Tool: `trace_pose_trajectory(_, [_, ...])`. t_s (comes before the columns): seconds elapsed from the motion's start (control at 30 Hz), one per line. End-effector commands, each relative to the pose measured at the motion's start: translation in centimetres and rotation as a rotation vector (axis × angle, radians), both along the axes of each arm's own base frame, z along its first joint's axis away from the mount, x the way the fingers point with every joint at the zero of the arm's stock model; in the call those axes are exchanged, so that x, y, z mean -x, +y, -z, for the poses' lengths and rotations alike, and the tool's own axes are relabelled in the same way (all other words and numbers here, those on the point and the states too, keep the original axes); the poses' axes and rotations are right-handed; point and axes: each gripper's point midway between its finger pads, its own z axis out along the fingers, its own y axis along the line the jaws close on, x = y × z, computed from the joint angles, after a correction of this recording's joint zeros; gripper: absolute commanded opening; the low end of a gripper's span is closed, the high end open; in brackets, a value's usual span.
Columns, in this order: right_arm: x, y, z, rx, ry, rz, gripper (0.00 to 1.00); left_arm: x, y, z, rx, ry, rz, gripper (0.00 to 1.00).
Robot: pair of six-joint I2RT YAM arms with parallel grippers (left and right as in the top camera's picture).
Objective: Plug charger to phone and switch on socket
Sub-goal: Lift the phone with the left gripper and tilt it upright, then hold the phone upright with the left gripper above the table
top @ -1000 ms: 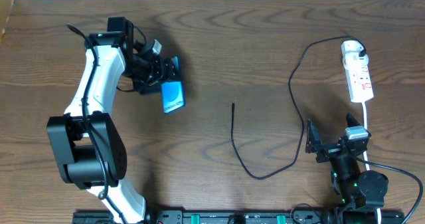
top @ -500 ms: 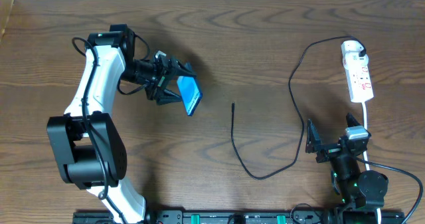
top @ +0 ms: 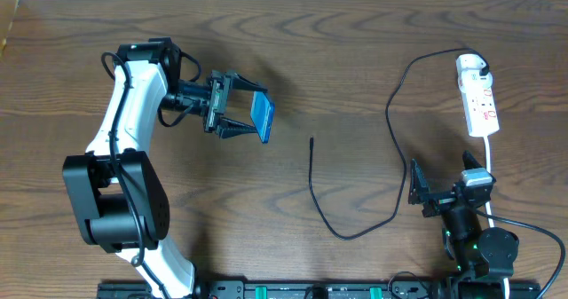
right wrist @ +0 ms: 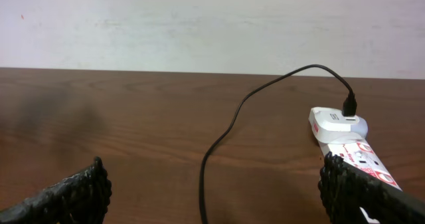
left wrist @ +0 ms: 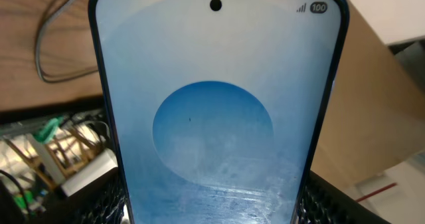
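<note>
My left gripper is shut on the blue-screened phone and holds it on edge above the left of the table. In the left wrist view the phone fills the frame between the two black fingers. The charger cable is thin and black. It runs from the white power strip at the far right down to a loop, and its plug tip lies at the table's middle. My right gripper is open and empty near the front right. The cable and the strip lie ahead of it.
The strip's white cord runs down beside my right arm. A black rail lines the table's front edge. A white wall stands behind the table.
My left gripper has carried the phone to the right and turned it from flat to on edge. The right arm, cable and strip have not moved.
</note>
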Motion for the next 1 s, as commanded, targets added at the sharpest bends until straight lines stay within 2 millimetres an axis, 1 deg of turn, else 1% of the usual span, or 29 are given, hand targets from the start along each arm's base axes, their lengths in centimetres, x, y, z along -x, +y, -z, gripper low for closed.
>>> trace_pose_trajectory(0.0, [0.1,0.3,0.0,-0.002,0.000,-0.009,0.99,0.0,-0.3,-1.9,0.054,0.067,-0.044,0.07])
trace_pose_trajectory(0.47, [0.1,0.3,0.0,-0.002,0.000,-0.009,0.99,-0.2,-0.6,-3.2,0.131,0.081,-0.061,0.07])
trace_pose_trajectory(0.97, [0.1,0.3,0.0,-0.002,0.000,-0.009,0.99,-0.3,-0.7,-3.3,0.142,0.081,-0.063,0.08])
